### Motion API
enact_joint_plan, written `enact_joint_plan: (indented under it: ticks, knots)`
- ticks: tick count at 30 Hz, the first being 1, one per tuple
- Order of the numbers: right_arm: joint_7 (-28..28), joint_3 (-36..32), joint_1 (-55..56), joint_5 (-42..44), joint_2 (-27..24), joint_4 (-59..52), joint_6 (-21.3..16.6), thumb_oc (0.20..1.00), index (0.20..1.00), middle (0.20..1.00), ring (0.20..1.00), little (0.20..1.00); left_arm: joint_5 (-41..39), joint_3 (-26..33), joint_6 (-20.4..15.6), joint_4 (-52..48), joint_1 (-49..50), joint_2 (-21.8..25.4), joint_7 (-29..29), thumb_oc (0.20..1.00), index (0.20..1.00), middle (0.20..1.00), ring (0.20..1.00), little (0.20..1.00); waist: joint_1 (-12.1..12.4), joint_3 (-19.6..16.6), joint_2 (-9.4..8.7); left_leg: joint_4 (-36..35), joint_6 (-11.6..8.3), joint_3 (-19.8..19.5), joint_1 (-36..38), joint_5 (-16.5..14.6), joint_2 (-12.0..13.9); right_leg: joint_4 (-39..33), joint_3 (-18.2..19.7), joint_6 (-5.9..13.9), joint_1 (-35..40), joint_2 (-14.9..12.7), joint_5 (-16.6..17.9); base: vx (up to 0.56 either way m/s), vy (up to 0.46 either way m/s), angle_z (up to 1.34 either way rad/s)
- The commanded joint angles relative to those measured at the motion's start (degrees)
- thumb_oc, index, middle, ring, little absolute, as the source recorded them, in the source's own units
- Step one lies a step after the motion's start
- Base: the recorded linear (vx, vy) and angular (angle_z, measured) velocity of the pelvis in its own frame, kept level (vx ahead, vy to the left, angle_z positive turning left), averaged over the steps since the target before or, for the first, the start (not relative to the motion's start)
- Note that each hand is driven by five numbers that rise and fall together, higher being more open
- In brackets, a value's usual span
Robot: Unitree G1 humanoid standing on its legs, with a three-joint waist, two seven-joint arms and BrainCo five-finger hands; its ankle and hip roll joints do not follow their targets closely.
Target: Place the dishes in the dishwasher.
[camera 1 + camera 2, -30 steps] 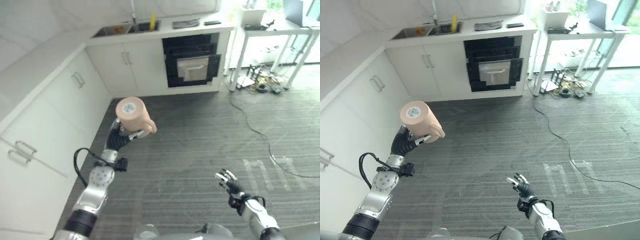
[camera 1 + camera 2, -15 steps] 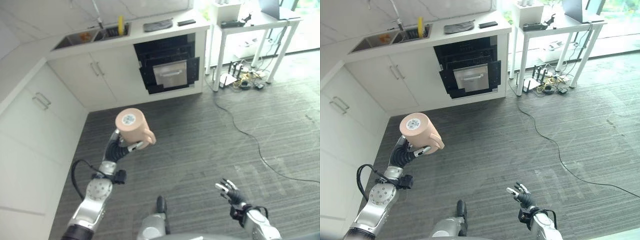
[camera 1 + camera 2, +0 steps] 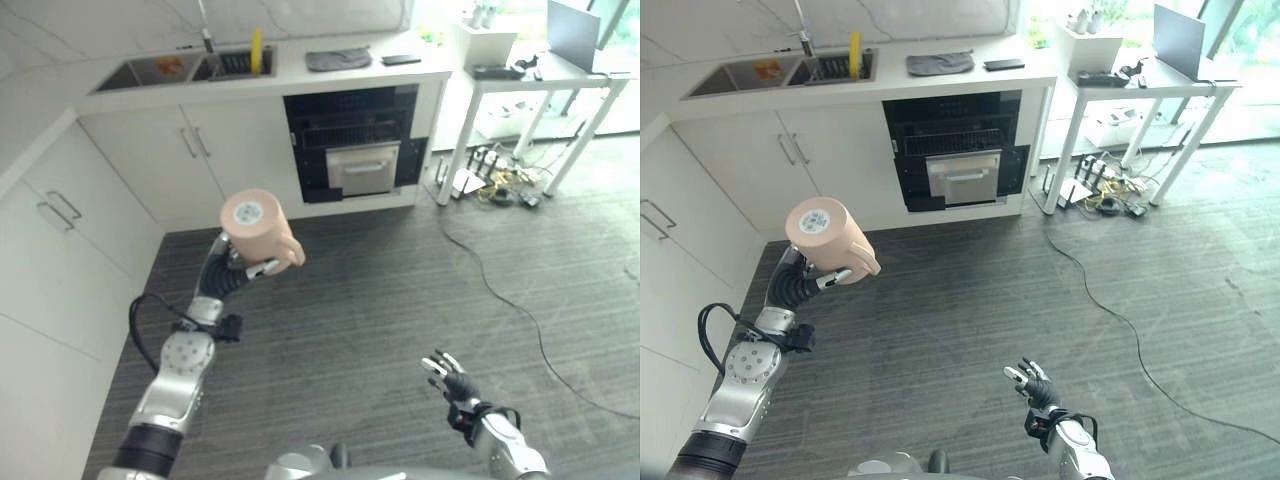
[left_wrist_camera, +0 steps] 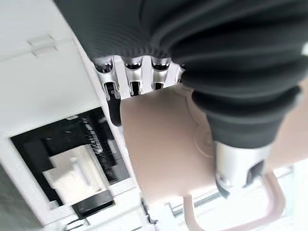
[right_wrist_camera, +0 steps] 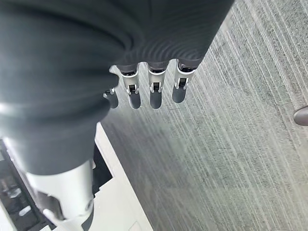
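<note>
A white counter [image 3: 300, 75] with a steel sink [image 3: 165, 70] runs above white cabinets [image 3: 230, 160] and the dark, open dishwasher [image 3: 360, 150]; the floor [image 3: 400, 290] is grey striped carpet. In the left eye view the left hand [image 3: 228, 275] is clamped on a smooth, peach-coloured mug [image 3: 258, 226], held up with its round base facing the camera. The right hand [image 3: 1032, 385] hangs low, fingers spread apart. In the left wrist view the fingers [image 4: 113, 103] curl over the mug's matte wall, its handle partly cut off. In the right wrist view straight fingers [image 5: 155, 94] hover above the carpet.
</note>
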Motion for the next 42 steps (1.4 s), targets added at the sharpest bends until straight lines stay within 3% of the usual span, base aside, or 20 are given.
enact_joint_plan:
  ticks: [1, 2, 4, 5, 6, 7, 10, 13, 19, 22, 23, 24, 26, 28, 31, 42]
  knots:
    - [0.7, 1.7, 0.3, -1.7, -2.5, -2.8, -3.2, 1.0, 1.0, 1.0, 1.0, 1.0, 0.7, 0.2, -3.8, -5.6, -1.7, 0.4, 1.1, 0.2, 0.2, 0.2, 0.2, 0.2, -0.5, -2.0, 0.81, 9.3, -5.51, 1.0, -7.9, -3.1, 1.1, -30.9, -6.0, -4.84, 7.2, 7.4, 14.6, 0.11, -0.076, -0.21]
    - [0.9, 1.6, 0.3, -1.5, -2.9, -3.1, -3.1, 1.0, 1.0, 1.0, 1.0, 1.0, 1.1, -0.1, -3.7, -5.7, -1.9, 0.2, 1.8, 0.2, 0.2, 0.2, 0.2, 0.2, -0.8, -1.8, 1.23, 9.4, -6.03, 0.4, -7.7, -3.0, 1.7, -33.0, -5.8, -5.27, 6.9, 6.9, 14.5, 0.14, -0.076, -0.15]
    - [0.3, 2.1, -0.9, -1.4, -2.8, -3.2, -3.1, 1.0, 1.0, 1.0, 1.0, 1.0, 1.8, -1.7, -4.2, -5.4, -2.8, 0.3, 4.1, 0.2, 0.2, 0.2, 0.2, 0.2, -2.3, -1.3, 2.68, 7.6, -6.31, -0.7, -4.5, -3.9, 2.8, -35.0, -3.3, -3.59, 0.9, 2.9, 19.6, 0.17, -0.073, -0.08]
    - [0.1, 2.2, -1.1, -1.4, -2.7, -3.2, -3.1, 1.0, 1.0, 1.0, 1.0, 1.0, 1.9, -1.9, -4.3, -5.2, -3.0, 0.3, 4.3, 0.2, 0.2, 0.2, 0.2, 0.2, -2.4, -1.2, 2.79, 7.3, -6.25, -0.7, -4.0, -4.3, 2.8, -34.9, -3.1, -3.28, 0.2, 2.3, 20.4, 0.24, -0.112, -0.02]
    - [-0.5, 2.3, -1.8, -1.4, -2.1, -3.2, -2.6, 1.0, 1.0, 1.0, 1.0, 1.0, 2.1, -2.4, -4.4, -4.7, -3.8, 0.6, 4.5, 0.2, 0.2, 0.2, 0.2, 0.2, -3.1, -0.6, 3.12, 6.6, -6.11, -0.7, -1.8, -5.8, 3.3, -34.4, -2.4, -2.2, -2.7, 0.0, 23.6, 0.33, -0.172, -0.08]
    - [-1.1, 2.2, -2.2, -1.5, -1.5, -3.5, -2.0, 1.0, 1.0, 1.0, 1.0, 1.0, 2.4, -2.8, -4.3, -4.3, -4.5, 0.9, 4.5, 0.2, 0.2, 0.2, 0.2, 0.2, -3.7, 0.0, 3.24, 6.9, -5.97, -0.5, -0.3, -7.2, 3.8, -33.3, -2.2, -1.8, -4.5, -1.2, 24.7, 0.45, -0.244, 0.1]
    - [-1.3, 2.2, -2.2, -1.1, -1.5, -3.9, -0.9, 1.0, 1.0, 1.0, 1.0, 1.0, 2.2, -3.1, -2.9, -4.0, -5.4, 1.3, 4.7, 0.2, 0.2, 0.2, 0.2, 0.2, -4.4, 0.4, 2.62, 10.8, -5.69, 0.0, 0.1, -9.7, 4.7, -32.6, -2.9, -2.57, -4.2, -0.7, 21.9, 0.33, -0.167, 0.31]
    - [-0.8, 2.4, -2.4, -1.4, -2.3, -3.8, -0.2, 1.0, 1.0, 1.0, 1.0, 1.0, 3.3, -3.8, -2.2, -4.4, -5.3, 0.3, 6.1, 0.2, 0.2, 0.2, 0.2, 0.2, -5.0, 0.1, 1.8, 17.6, -6.08, -0.2, -0.4, -12.2, 5.7, -32.0, -3.5, -4.8, -4.0, 1.4, 19.5, 0.4, -0.162, 0.62]
    - [0.9, 1.6, -2.3, -2.6, -5.6, -2.8, 0.3, 1.0, 1.0, 1.0, 1.0, 1.0, 2.3, -4.0, -1.0, -5.9, -4.5, -0.6, 7.4, 0.2, 0.2, 0.2, 0.2, 0.2, -5.8, -1.5, 1.55, 32.8, -10.15, -1.5, -4.5, -5.4, 8.7, -34.0, -5.1, -9.77, -1.8, 5.3, 16.1, 0.28, -0.074, 0.23]
    - [0.3, 0.9, -1.7, -1.6, -5.6, -1.7, -0.9, 1.0, 1.0, 1.0, 1.0, 1.0, 2.0, -5.1, -1.1, -5.7, -5.2, -0.7, 6.1, 0.2, 0.2, 0.2, 0.2, 0.2, -6.9, -1.9, 2.36, 19.3, -9.56, -0.2, -1.6, -6.0, 8.4, -34.5, -6.5, -9.11, -3.2, 6.3, 17.2, 0.23, 0.063, 0.3]
    - [0.1, 0.9, -1.6, -1.4, -5.5, -1.5, -1.2, 1.0, 1.0, 1.0, 1.0, 1.0, 1.9, -5.6, -1.3, -5.7, -5.2, -0.6, 6.1, 0.2, 0.2, 0.2, 0.2, 0.2, -7.1, -1.7, 2.69, 14.8, -9.87, 0.1, -0.9, -5.2, 9.0, -34.9, -6.7, -8.73, -3.2, 6.6, 17.6, 0.18, 0.118, 0.49]
    - [-0.1, 0.7, -1.3, -1.2, -5.3, -0.9, -2.0, 1.0, 1.0, 1.0, 1.0, 1.0, 1.9, -6.0, -1.9, -6.3, -4.8, -0.4, 6.2, 0.2, 0.2, 0.2, 0.2, 0.2, -6.7, -0.9, 3.22, 8.6, -11.36, -0.2, -0.7, -2.0, 10.3, -36.2, -6.2, -8.07, -1.7, 7.1, 17.8, 0.16, 0.12, 0.6]
    - [0.2, 0.4, -1.0, -1.3, -5.2, -1.0, -2.4, 1.0, 1.0, 1.0, 1.0, 1.0, 2.3, -5.7, -2.4, -7.2, -3.9, -0.5, 6.2, 0.2, 0.2, 0.2, 0.2, 0.2, -6.1, -0.4, 3.37, 7.0, -12.78, -0.1, -2.7, 2.4, 12.3, -37.3, -5.8, -8.08, 0.2, 7.1, 17.2, 0.11, 0.116, 0.48]
    - [0.3, 0.2, -0.3, -1.2, -5.0, -1.5, -2.7, 1.0, 1.0, 1.0, 1.0, 1.0, 2.6, -5.0, -2.3, -7.3, -3.8, -0.6, 5.7, 0.2, 0.2, 0.2, 0.2, 0.2, -6.0, -0.2, 3.28, 4.6, -12.72, 2.4, -2.6, 1.4, 13.5, -37.3, -7.5, -7.65, 1.8, 6.1, 16.2, 0.05, 0.148, -0.05]
    - [0.1, 0.8, 1.3, -1.3, -3.9, -2.6, -2.3, 1.0, 1.0, 1.0, 1.0, 1.0, 2.6, -3.6, -2.0, -7.6, -3.0, -0.2, 4.3, 0.2, 0.2, 0.2, 0.2, 0.2, -5.2, -0.5, 3.64, 1.3, -12.65, 1.8, -0.8, 1.2, 13.1, -36.4, -9.2, -6.69, 2.4, 5.0, 15.6, 0.08, 0.145, -0.2]
    - [-0.2, 0.8, 1.8, -3.2, -2.6, -1.1, -2.2, 1.0, 1.0, 1.0, 1.0, 1.0, 3.3, -2.7, -1.2, -9.1, -1.7, 0.1, 5.1, 0.2, 0.2, 0.2, 0.2, 0.2, -4.2, -0.9, 4.32, -2.6, -11.66, -0.4, 1.8, 0.6, 11.0, -38.0, -7.8, -4.68, 3.3, 3.6, 17.1, 0.04, 0.072, 0.01]
